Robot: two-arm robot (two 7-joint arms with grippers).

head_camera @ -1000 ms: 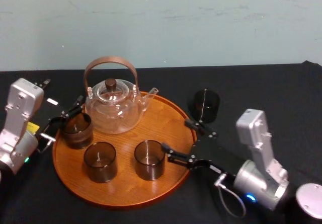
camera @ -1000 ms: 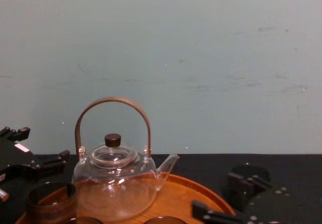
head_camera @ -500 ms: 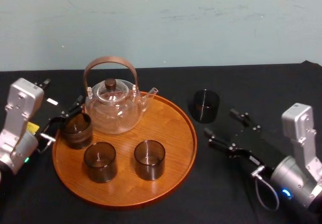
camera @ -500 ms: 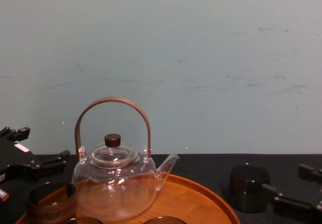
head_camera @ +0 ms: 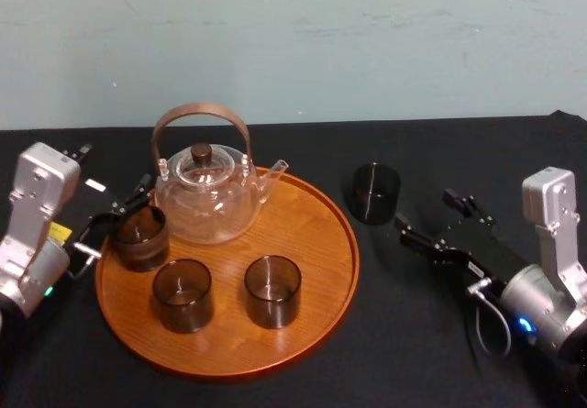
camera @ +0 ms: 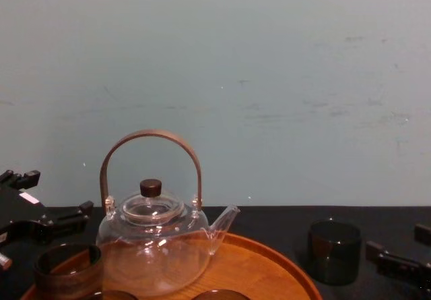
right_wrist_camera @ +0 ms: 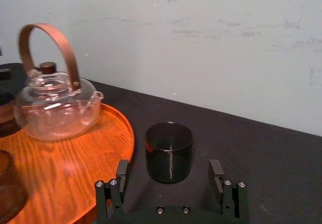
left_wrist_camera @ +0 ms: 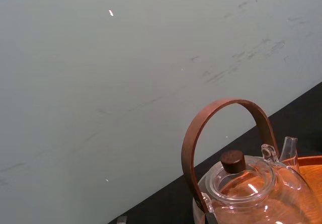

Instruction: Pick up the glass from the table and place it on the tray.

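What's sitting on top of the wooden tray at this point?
A clear glass teapot and three dark glasses stand on the tray. A fourth glass stands off it on the table, ahead of the open right gripper. Only the wood under their bases is covered.

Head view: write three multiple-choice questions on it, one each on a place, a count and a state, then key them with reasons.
1. Where does the dark glass stand?
A. on the tray
B. on the table, right of the tray
C. on the tray's rim

2. How many glasses stand on the tray?
A. one
B. five
C. three

3. How is the right gripper?
A. open, apart from the dark glass
B. shut on the dark glass
C. shut, resting on the tray

Key: 1 B, bare black table lies under it. 2 C, three sit near the teapot. 3 A, its fingers are spread, the dark glass ahead of them. The left gripper sits by the tray's left edge.
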